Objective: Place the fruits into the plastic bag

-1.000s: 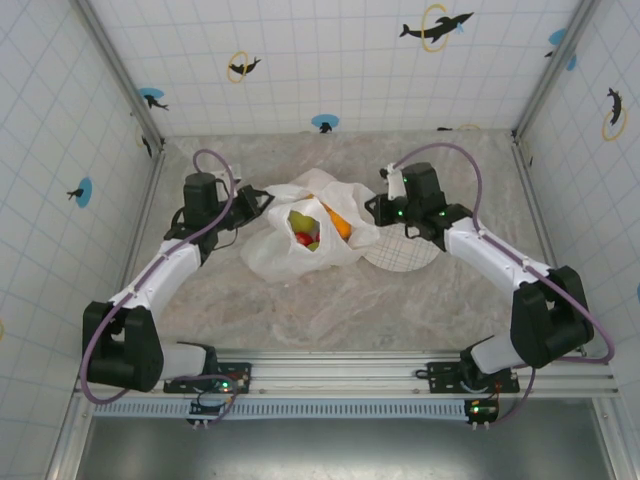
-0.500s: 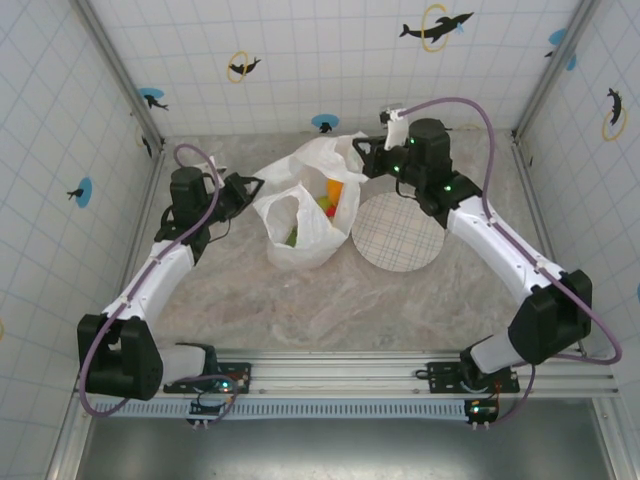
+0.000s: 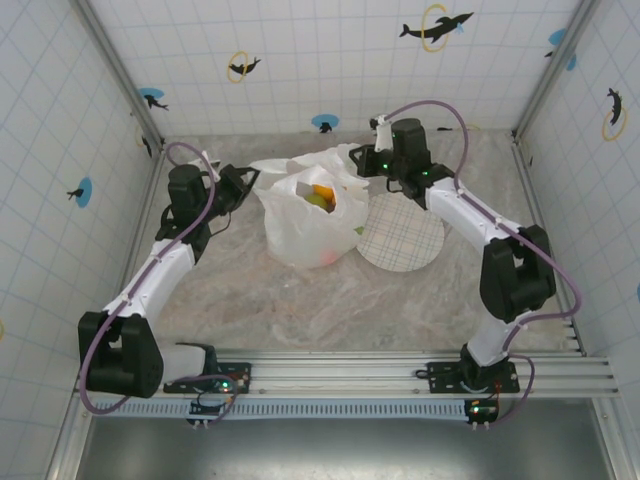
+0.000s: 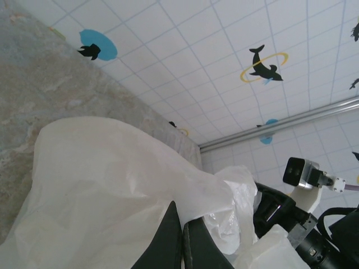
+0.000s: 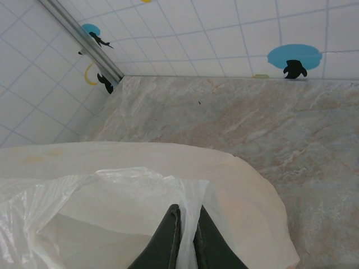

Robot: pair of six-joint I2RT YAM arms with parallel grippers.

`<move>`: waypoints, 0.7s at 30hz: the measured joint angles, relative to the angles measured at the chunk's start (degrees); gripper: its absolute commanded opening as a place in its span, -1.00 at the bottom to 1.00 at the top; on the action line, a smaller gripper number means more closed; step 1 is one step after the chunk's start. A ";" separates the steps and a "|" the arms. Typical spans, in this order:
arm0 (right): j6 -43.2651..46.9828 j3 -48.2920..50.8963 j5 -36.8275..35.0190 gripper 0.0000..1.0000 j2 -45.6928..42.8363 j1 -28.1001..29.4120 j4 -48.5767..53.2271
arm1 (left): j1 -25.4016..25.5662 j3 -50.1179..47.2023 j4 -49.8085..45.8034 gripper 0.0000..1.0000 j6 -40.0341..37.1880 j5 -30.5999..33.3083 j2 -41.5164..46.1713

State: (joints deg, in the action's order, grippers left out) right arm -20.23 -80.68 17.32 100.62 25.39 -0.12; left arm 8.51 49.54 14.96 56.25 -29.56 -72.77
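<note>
Table (image 3: 330,300) on the arms' side of both claws: bare marble, no loose fruit lying there. Round grid-patterned plate (image 3: 410,245) sits on the near side of the right claw (image 5: 188,208), just beside the bag; its top is bare.

Plastic bag (image 3: 305,225) stands upright between the two claws with its mouth facing up. A reddish fruit (image 3: 328,257) shows through the film low in the bag. An orange fruit (image 3: 322,191) and a green fruit (image 3: 314,201) are visible in the mouth, roughly midway between the claws. Can't count the rest through the crinkled plastic.

Left claw (image 4: 180,216): jaws closed, pinching the bag's thin white plastic on its own side. Right claw: jaws closed on bag film too, with plastic bunched around the fingertips. The handle loops can't be told apart from the rest of the plastic.

Progress, as a judgement: loading looks done or nearly so, since every fruit in view is inside the bag. Likely left: settle the bag on the table, let go and pull both arms clear. Risk: the bag could slump and spill once released.
</note>
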 measured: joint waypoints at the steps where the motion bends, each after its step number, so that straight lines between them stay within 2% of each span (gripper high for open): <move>1: 0.00 -0.33 0.22 -0.67 0.26 -0.04 0.11 | 0.00 0.00 0.17 -1.00 0.17 0.31 -0.13; 3: -0.26 -0.96 0.76 -0.50 0.46 -0.28 0.17 | 0.00 0.00 0.42 -1.00 0.37 0.76 -0.57; 5: -0.20 -1.60 1.01 -0.28 0.46 -0.68 0.37 | 0.00 0.00 0.59 -0.79 0.37 1.31 -1.03; 11: 0.81 -2.32 0.24 0.44 -0.50 -2.25 2.23 | 0.00 0.00 0.37 0.22 -1.42 2.97 -0.98; 12: 1.11 -2.19 -0.24 0.51 -1.14 -2.43 2.64 | 0.00 0.00 0.02 0.43 -2.16 3.30 -0.68; 18: 3.43 3.37 -2.97 0.72 -12.24 -3.91 2.49 | -0.28 -0.35 -2.51 0.85 -7.69 5.73 5.66; 21: 4.46 7.89 -4.81 0.82 -18.82 -5.16 0.98 | -0.37 -2.47 -2.73 0.93 -11.15 9.20 10.93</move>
State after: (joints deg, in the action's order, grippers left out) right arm -15.77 -72.79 12.51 81.80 20.23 0.86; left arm 8.14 47.07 12.23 45.10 -20.36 -61.84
